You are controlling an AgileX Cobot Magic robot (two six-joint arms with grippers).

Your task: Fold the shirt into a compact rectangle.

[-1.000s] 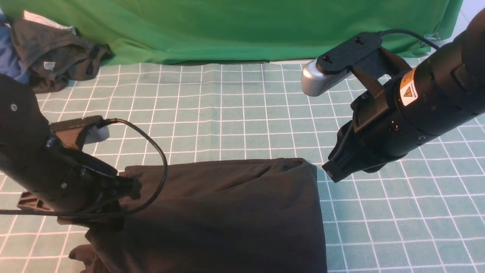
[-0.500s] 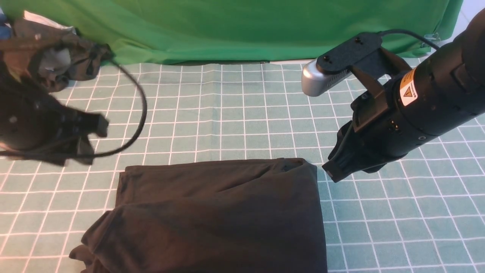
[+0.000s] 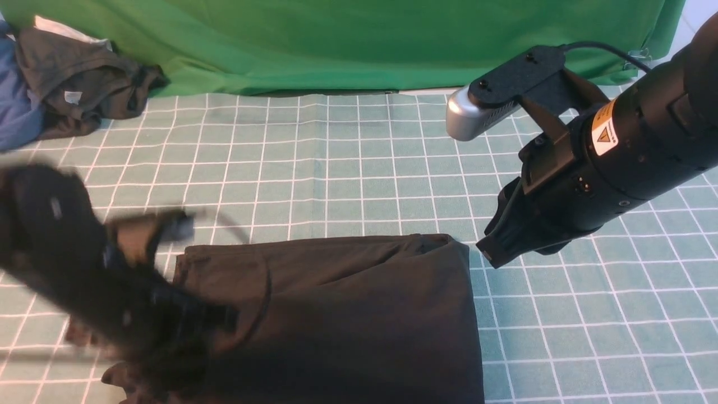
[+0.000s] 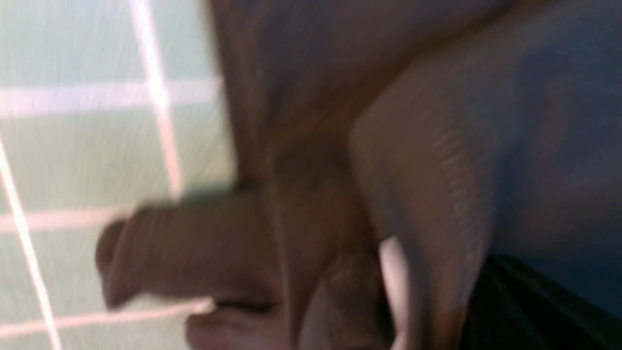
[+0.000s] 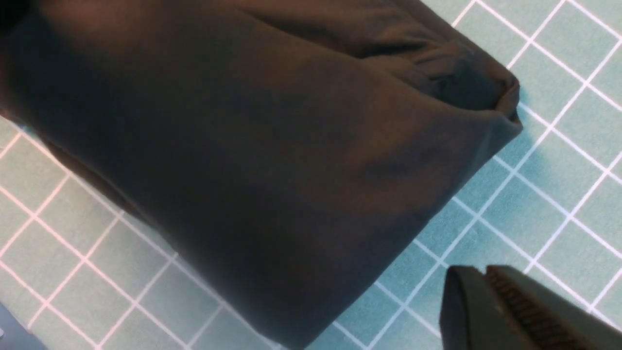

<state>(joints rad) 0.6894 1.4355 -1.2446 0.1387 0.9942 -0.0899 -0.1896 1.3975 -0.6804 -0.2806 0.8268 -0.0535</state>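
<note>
Item 1. Dark grey garment (image 3: 84, 84): crumpled at the far left corner of the table (image 3: 359, 168), small grey tag facing up. It lies against a blue cloth (image 3: 17, 112) at the left edge.

Item 2. Left end effector (image 3: 216, 317): heavily blurred in the front view, low over the near left part of the shirt, with its cable looping over the fabric. Its jaws are together; whether anything is between them cannot be told. The left wrist view is also blurred and shows only brownish-black folds close up against the grid cloth.

Item 3. Shirt (image 3: 348, 314): black, lying flat at the near middle of the table and folded into a rough rectangle. No print or label is showing. The far edge and right edge are fairly straight; the near left corner is bunched and uneven. In the right wrist view the shirt (image 5: 272, 146) ends in a small rumpled, tucked corner.

Item 4. Right end effector (image 3: 492, 253): hanging just beside the far right corner of the shirt, clear of the fabric, jaws together with nothing between them. A silver-nosed camera sits on the bracket above it.

Item 5. Table covering: teal cloth with a white grid.

Item 6. Green backdrop (image 3: 348, 39): draped along the far edge of the table.
</note>
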